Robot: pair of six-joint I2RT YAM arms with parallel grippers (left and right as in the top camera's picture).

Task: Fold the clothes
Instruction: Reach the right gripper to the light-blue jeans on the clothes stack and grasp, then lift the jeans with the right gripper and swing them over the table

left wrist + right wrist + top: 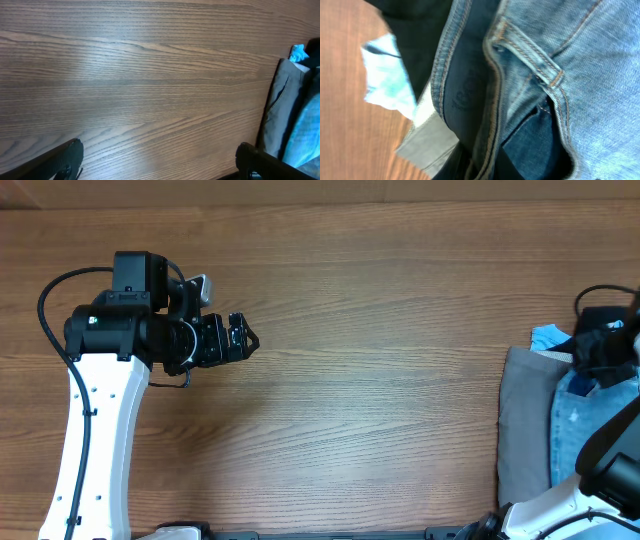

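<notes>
The light-blue denim jeans [585, 430] lie on a pile at the table's right edge, on top of grey trousers [522, 420]. In the right wrist view the jeans' waistband and a belt loop [540, 70] fill the frame, with a black top [415, 20] and the grey trousers [427, 140] beside them. My right gripper [485, 167] sits on the waistband edge, its dark fingers closed on either side of it; from overhead it [600, 350] is over the pile's far end. My left gripper [243, 338] is open and empty above bare table at the left, far from the clothes.
A small light-blue cloth scrap [548, 337] pokes out at the pile's far left corner. The wooden table [380, 380] stretches between the two arms. In the left wrist view the pile [280, 110] shows at the right edge.
</notes>
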